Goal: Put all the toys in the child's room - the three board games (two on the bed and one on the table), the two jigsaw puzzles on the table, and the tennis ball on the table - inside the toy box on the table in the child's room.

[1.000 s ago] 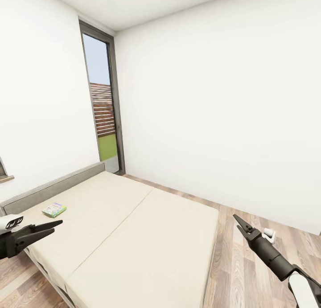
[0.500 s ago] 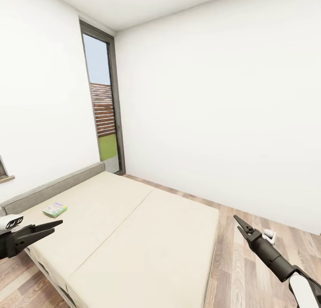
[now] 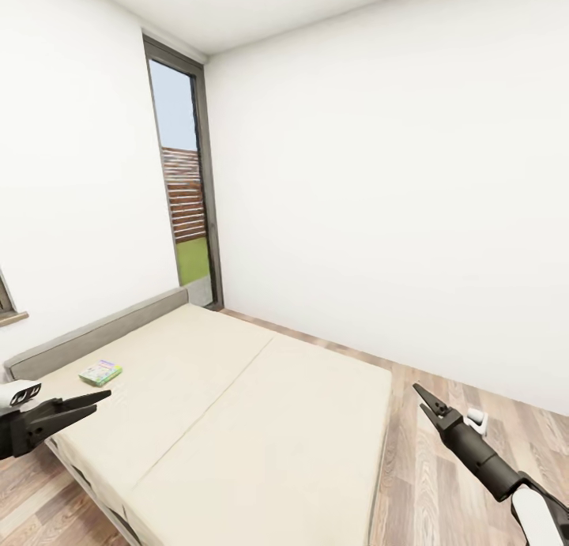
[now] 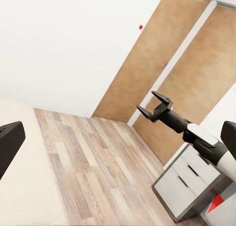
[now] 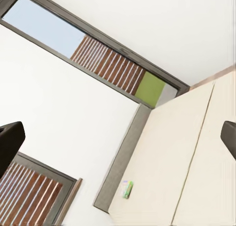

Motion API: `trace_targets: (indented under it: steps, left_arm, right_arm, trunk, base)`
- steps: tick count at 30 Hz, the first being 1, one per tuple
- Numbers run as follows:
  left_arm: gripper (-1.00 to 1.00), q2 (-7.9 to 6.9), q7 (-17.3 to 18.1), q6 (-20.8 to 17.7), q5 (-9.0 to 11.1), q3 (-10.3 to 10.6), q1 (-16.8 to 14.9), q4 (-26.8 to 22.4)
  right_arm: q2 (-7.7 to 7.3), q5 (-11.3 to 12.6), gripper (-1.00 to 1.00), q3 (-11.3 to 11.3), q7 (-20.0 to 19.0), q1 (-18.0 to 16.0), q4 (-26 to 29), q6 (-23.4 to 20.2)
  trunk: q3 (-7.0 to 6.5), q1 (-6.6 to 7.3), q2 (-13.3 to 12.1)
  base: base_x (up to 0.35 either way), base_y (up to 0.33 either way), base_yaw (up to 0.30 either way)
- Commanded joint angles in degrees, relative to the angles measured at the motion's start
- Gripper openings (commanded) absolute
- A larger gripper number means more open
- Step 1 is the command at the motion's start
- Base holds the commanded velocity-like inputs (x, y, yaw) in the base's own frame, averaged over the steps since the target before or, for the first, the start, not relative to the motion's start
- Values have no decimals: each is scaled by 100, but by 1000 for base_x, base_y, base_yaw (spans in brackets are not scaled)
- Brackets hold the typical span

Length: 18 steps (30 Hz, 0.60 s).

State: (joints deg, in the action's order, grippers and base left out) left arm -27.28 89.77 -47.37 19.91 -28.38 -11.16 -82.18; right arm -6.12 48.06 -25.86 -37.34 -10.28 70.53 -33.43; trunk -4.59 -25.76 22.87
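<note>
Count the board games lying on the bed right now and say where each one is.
1. A pale green board game lies flat on the bed, on the mattress half nearer the grey headboard, just beyond the left gripper. None other shows on the mattress.

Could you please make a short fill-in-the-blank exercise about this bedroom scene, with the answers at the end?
1. The pale green board game lies on the ____.
2. Both the left gripper and the right gripper hold ____.
3. The floor is made of ____ planks.
4. The tall window stands in the room's ____.

Answers: bed; nothing; wood; corner
</note>
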Motion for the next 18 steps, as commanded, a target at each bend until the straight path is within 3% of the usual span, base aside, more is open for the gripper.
trace_targets:
  steps: [1, 5, 7, 9, 14, 17, 18]
  left_arm:
    - [100, 0, 23, -61, -4, -1, 0, 0]
    - [100, -1, 23, -61, -10, -1, 0, 1]
    - [100, -4, 23, -61, -12, -1, 0, 1]
    - [100, -1, 23, -64, -13, -1, 0, 2]
    - [100, 0, 23, -68, -19, -1, 0, 2]
    - [100, 2, 23, -69, -17, -1, 0, 3]
    - [100, 2, 23, -70, -18, 0, 0, 4]
  right_arm:
    - [2, 23, 100, -4, 16, -5, -3, -43]
    - [31, -43, 100, 70, 358, -38, 81, -49]
    - [6, -128, 100, 183, 842, -134, 116, -64]
    - [-15, -364, 100, 393, 1776, -281, 174, -71]
    - [-8, -744, 100, 755, 3430, -423, 312, -95]
    - [-11, -802, 100, 1112, 3744, -454, 504, -116]
    - [-14, -816, 100, 1331, 3821, -461, 638, -115]
  trunk:
    - [3, -2, 4]
    - [3, -2, 4]
    - [3, -2, 4]
    - [3, -2, 4]
    - [3, -2, 4]
    - [3, -2, 4]
    - [3, -2, 4]
  base:
    - [0, 3, -162]
    - [0, 1, -228]
    - [0, 0, -260]
    - [0, 0, -244]
    - [0, 0, -95]
    - [0, 0, -21]
    - [0, 0, -10]
